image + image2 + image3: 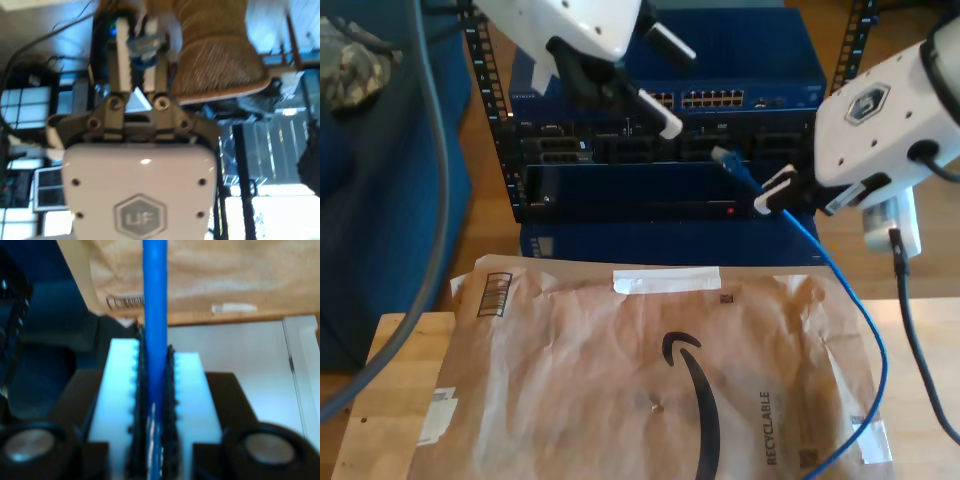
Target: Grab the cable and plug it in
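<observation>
- My second gripper [155, 357] is clenched on the thin bright-blue network cable [155, 290]. Its two white toothed pads [117, 390] press the cable from both sides.
- In the exterior view, my second gripper [775, 195] reaches in from the exterior view's right. It holds the cable [865, 330] a short way behind the cable's small clip-type plug [722, 156].
- The plug is in the air, close in front of the dark-blue rack of network equipment [750, 100]. It is angled up towards the rack's front, and no contact with a socket can be made out.
- Behind the jaws the cable hangs in a long curve. It runs past the edge of the crumpled brown paper mailing envelope [620, 380] at the exterior view's lower right.
- The envelope lies flat on the light wooden table [380, 400].
- My first gripper [137, 30] has its two pale fingers nearly parallel with a wide gap. Something blurred and bluish sits at their tips, and they do not grip it.
- A tan woven object [220, 60] shows beyond those fingers.
- A white arm [580, 25] hangs in front of the rack at the exterior view's upper left.
- A thick grey cable [435, 200] sweeps down the exterior view's left side.
</observation>
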